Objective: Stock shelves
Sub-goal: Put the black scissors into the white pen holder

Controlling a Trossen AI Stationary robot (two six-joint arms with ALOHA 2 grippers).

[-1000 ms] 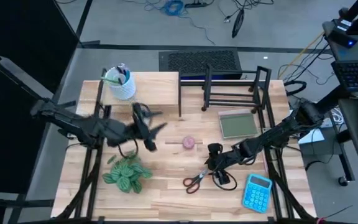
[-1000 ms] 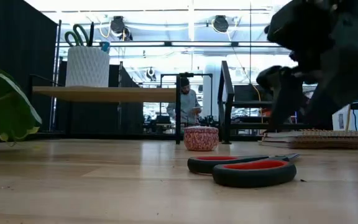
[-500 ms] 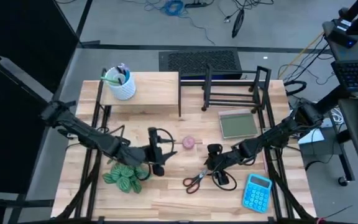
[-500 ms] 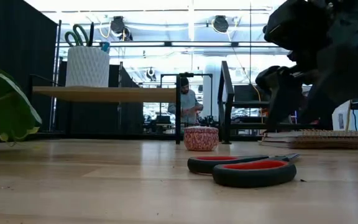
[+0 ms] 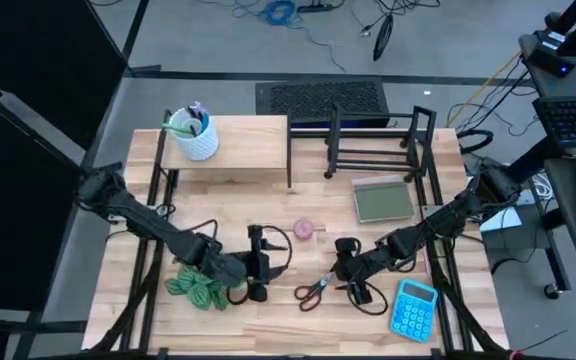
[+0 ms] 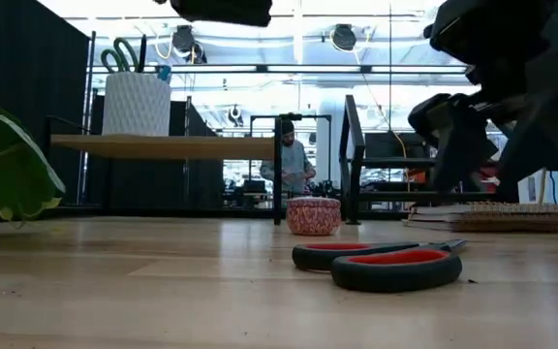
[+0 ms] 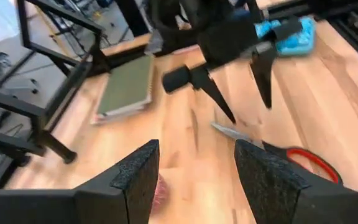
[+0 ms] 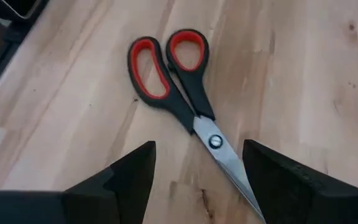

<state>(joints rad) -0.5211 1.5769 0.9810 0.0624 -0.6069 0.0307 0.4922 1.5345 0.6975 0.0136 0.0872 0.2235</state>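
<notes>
Red-and-black scissors lie flat on the table near its front edge. My right gripper hovers open just above their blade end, and its own view shows the scissors ahead between its fingers. My left gripper stands open above the table left of the scissors, pointing toward them, with nothing between its fingers. The pale-wood shelf stands at the far left and bears a white cup of pens. The black wire rack stands at the far right.
A pink twine ball sits mid-table. A green notebook lies in front of the rack, a blue calculator at the near right, a leafy plant at the near left under my left arm. A person stands in the room behind.
My left gripper has swung from beside the pale-wood shelf toward the table's near edge and right, ending left of the scissors. My right gripper has eased a little toward the near edge over the scissors. The scissors have not moved.
</notes>
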